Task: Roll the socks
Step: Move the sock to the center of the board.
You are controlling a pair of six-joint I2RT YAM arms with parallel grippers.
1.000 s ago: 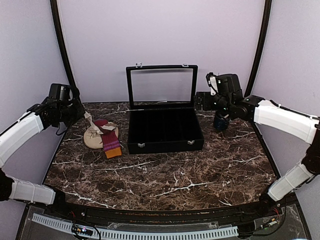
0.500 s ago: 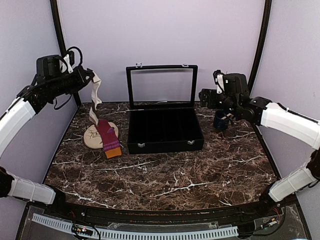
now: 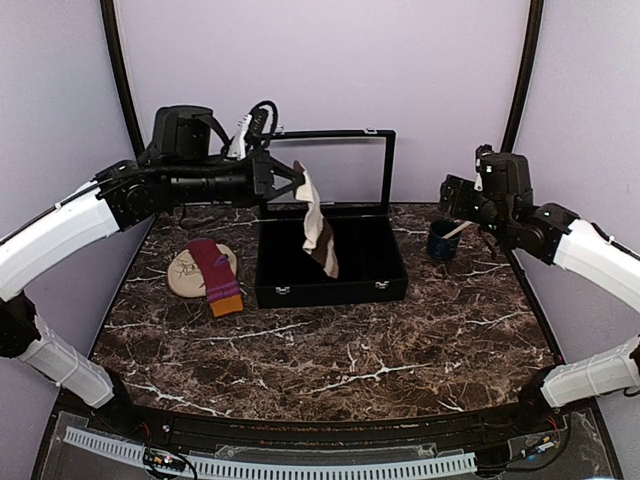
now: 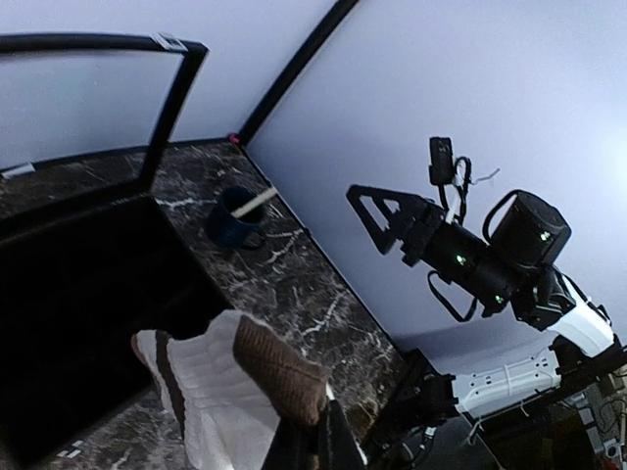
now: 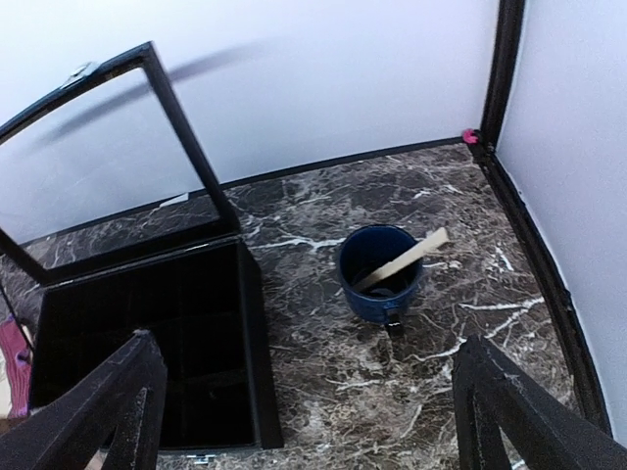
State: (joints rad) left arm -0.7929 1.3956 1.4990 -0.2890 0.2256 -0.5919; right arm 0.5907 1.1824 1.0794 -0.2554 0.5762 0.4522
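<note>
Upper centre: we are pinching the cream sock in our left gripper above the black case; our right gripper, at right, is gaping wide, holding nothing.

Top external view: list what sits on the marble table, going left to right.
Maroon-purple fabric sock with an orange end → open black compartmented case with a glass lid → dark blue cup holding a wooden stick. Left out as overlapping: the tan oval mat under that sock, the cream-and-brown sock hanging before the case.
</note>
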